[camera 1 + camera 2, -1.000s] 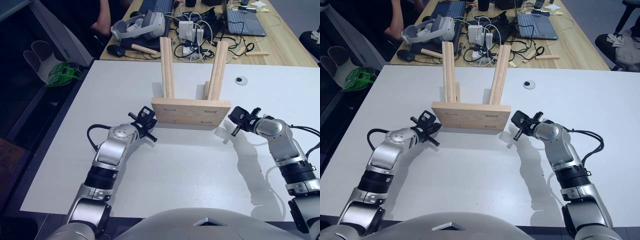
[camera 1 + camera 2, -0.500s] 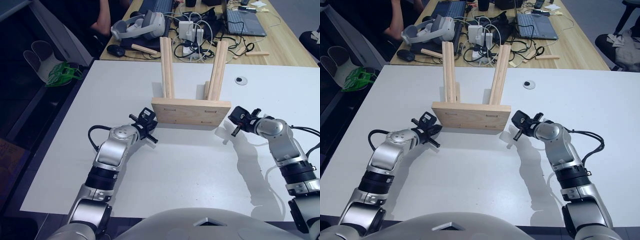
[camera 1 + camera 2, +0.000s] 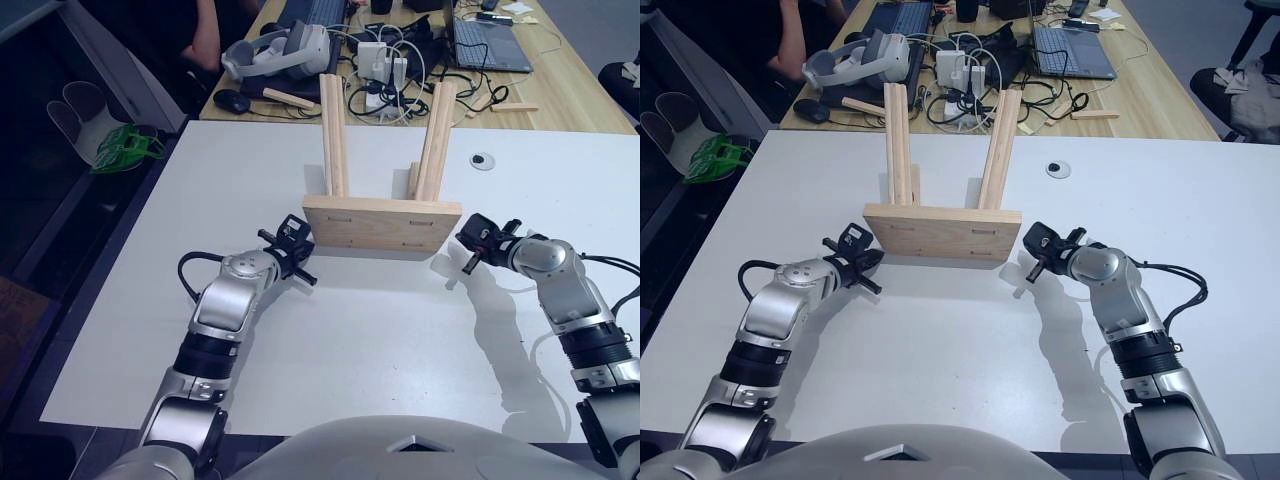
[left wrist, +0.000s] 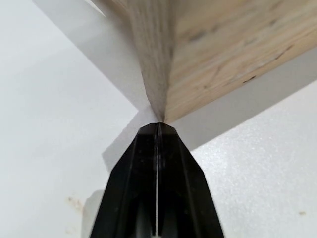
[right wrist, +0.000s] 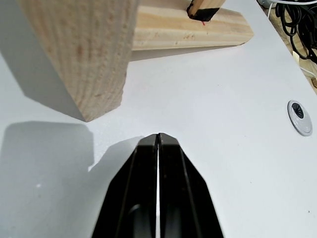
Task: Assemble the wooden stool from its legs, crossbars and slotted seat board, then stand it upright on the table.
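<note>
Wooden stool (image 3: 384, 205) is lying on its side on the white table (image 3: 350, 340), with its seat board (image 3: 942, 232) facing the robot. Left gripper (image 3: 301, 241), fingers pressed together, is touching the board's corner. Right gripper (image 3: 463, 238), likewise closed, is hovering just beside the opposite edge.

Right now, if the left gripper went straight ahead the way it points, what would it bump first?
The seat board: the left gripper points right at its corner edge, so close I cannot tell whether they touch.

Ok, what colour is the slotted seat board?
The rectangular seat board is pale unpainted wood; best in left eye view.
</note>
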You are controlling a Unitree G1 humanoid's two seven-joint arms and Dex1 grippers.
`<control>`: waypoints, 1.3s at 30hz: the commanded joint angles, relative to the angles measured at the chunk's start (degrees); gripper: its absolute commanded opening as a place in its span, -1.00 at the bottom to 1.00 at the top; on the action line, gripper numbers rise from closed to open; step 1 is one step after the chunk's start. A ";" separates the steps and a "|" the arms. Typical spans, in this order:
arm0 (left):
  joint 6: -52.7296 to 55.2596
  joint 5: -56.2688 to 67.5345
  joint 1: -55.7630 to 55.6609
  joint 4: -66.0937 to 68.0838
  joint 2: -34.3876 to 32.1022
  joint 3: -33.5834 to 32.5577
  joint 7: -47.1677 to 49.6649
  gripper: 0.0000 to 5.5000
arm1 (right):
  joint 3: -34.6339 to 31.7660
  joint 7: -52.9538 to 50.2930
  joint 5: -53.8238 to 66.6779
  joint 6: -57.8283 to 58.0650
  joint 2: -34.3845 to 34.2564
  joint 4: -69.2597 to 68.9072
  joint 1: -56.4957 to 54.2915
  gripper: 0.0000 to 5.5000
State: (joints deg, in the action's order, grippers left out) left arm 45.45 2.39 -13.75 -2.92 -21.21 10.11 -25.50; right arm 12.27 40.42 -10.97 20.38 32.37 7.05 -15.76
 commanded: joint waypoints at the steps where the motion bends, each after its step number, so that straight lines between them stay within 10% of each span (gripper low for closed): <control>1: -0.74 -0.10 -2.04 1.92 1.42 -0.64 1.39 -0.99 | -0.19 -0.37 0.37 0.52 -0.22 -0.02 -0.93 -1.00; 39: -1.82 0.66 -2.78 3.02 4.59 -0.43 2.13 -0.99 | -9.98 14.51 18.82 -7.38 -5.89 29.90 -10.18 -1.00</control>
State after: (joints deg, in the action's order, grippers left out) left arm 43.96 2.97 -15.31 -0.22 -16.94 9.30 -23.17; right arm 2.52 54.35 7.47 13.52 26.80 36.90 -24.82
